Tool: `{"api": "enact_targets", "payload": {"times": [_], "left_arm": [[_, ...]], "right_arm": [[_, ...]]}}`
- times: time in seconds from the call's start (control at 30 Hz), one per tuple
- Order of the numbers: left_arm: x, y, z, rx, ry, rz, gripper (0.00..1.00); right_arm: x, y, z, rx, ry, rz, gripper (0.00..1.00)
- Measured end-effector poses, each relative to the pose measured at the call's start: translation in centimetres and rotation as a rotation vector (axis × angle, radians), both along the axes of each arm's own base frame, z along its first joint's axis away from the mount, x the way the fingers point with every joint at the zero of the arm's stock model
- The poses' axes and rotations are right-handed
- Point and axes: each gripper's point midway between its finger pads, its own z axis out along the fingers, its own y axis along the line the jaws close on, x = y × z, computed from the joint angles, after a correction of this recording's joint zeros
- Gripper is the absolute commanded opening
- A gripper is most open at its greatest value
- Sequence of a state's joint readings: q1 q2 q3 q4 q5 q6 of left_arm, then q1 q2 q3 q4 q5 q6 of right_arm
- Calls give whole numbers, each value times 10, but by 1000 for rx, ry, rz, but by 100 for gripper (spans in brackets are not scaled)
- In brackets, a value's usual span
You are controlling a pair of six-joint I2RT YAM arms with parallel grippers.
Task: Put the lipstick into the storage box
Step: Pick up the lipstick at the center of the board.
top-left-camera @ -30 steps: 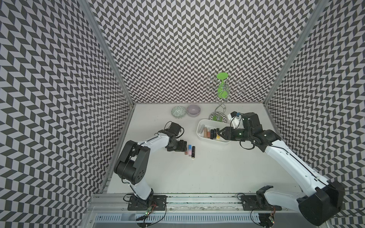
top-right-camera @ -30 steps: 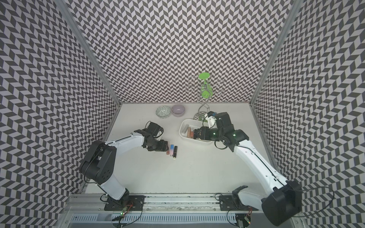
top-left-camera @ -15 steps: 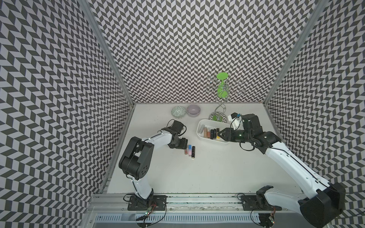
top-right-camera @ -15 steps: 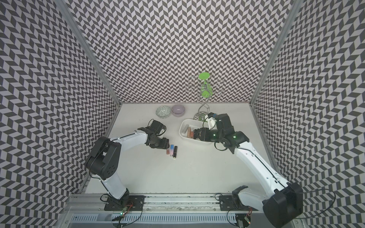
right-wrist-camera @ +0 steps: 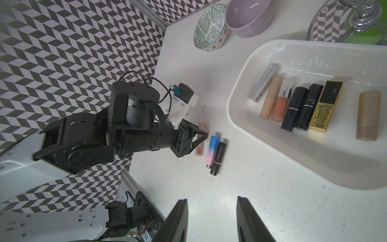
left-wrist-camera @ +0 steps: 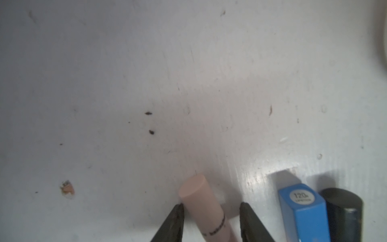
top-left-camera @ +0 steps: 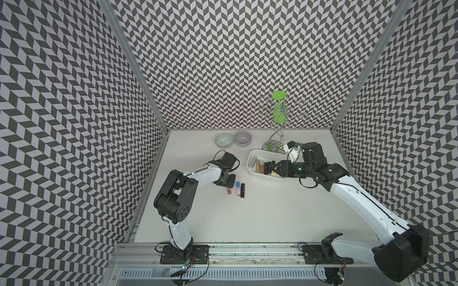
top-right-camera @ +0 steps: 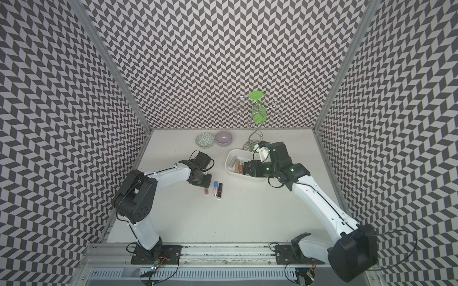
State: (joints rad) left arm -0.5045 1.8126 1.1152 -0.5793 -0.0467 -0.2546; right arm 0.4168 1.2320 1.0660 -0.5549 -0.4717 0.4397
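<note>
While left gripper [left-wrist-camera: 211,205] straddled pink lipstick [left-wrist-camera: 199,199] lying mid tabletop [top-left-camera: 272,210], jaws stood narrow: one finger [left-wrist-camera: 173,222] touching, other just clear. Storage box [top-left-camera: 253,161] sat toward back right corner; right gripper [right-wrist-camera: 211,200] hovered close by, part-open, empty.

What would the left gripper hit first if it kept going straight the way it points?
The pink lipstick that the left gripper already straddles. Right under it is probably the table, though depth is hard to judge here.
</note>
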Motion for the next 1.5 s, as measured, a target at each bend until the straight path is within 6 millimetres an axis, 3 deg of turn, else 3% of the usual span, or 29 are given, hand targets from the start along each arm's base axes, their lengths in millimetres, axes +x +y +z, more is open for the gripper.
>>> {"api": "enact_targets", "payload": {"times": [0.33,0.53,0.63,0.73,0.87,1.03,1.13,1.3,1.5], "left_arm": [[2,3,0,15,-7,2,20],[-2,-3,2,-24,8,-12,17],[-10,-10,15,-91,26,-18,17],[-10,-20,49,-201,-14,-20,16],[-2,-32,114,-431,-101,-10,17],[4,-42,202,-789,-223,-2,17],[-3,-56,238,-980,-240,-48,18],[-18,-75,263,-1179,-176,-123,19],[-30,-85,290,-1290,-157,-209,19]], "right_arm": [[0,1,1,-2,-10,11,42],[-1,2,3,6,-10,20,42],[-1,5,5,16,-10,31,46],[-3,9,10,42,-10,57,52],[-6,16,22,112,-13,103,56],[-8,28,49,247,-38,170,61],[-11,36,68,332,-61,222,62],[-20,46,85,403,-73,287,63],[-32,64,89,432,-66,348,63]]}}
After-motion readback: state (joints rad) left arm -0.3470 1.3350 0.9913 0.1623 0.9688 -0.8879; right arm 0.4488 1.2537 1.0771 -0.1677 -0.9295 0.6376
